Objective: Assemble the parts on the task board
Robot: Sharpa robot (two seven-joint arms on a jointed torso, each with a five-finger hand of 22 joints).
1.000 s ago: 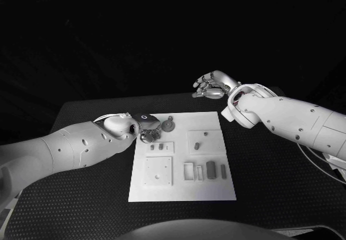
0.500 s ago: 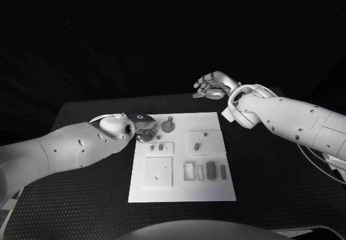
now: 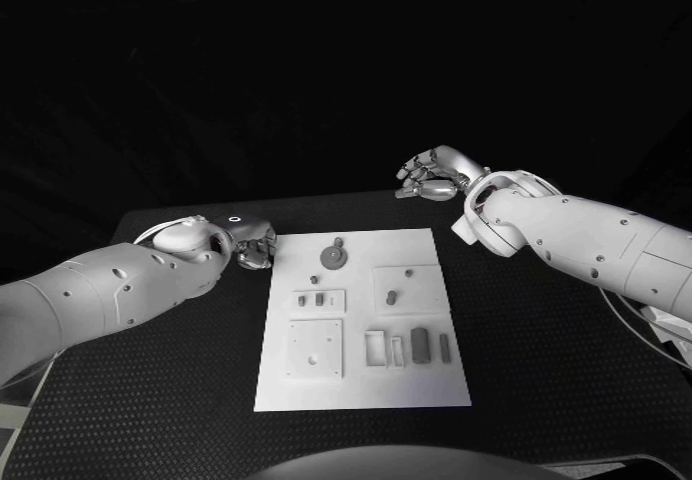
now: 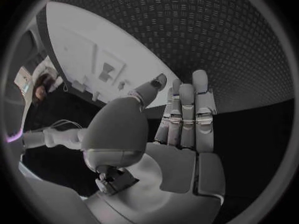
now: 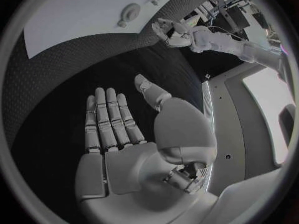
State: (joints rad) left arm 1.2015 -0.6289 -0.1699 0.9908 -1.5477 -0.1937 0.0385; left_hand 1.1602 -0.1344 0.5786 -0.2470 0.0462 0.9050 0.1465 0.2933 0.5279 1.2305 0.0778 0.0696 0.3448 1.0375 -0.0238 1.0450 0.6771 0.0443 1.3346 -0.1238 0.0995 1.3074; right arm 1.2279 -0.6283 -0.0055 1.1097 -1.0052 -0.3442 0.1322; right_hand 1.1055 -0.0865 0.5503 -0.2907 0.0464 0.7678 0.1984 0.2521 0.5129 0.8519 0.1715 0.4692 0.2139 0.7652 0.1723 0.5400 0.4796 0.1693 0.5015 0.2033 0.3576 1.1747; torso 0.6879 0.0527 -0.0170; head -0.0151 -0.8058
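The white task board [image 3: 361,380] lies in the middle of the black table. A round grey part [image 3: 335,256] sits near its far edge, and the right wrist view shows the same round part [image 5: 131,10]. Small grey parts [image 3: 309,298] stand in a raised plate on the left, and another small part [image 3: 392,295] in a plate on the right. A dark bar [image 3: 420,342] lies among slots near the front. My left hand [image 3: 250,246] hovers just off the board's far left corner, fingers curled, holding nothing [image 4: 182,117]. My right hand [image 3: 433,175] is past the far right corner, empty [image 5: 115,127].
A square plate [image 3: 315,348] with small holes sits on the board's front left. Bare black table [image 3: 562,370] stretches on both sides of the board. My right forearm [image 3: 577,240] hangs over the table right of the board.
My left hand has drawn back leftward from beside the round part to off the board's edge. The round part stays on the board. My right hand has barely moved.
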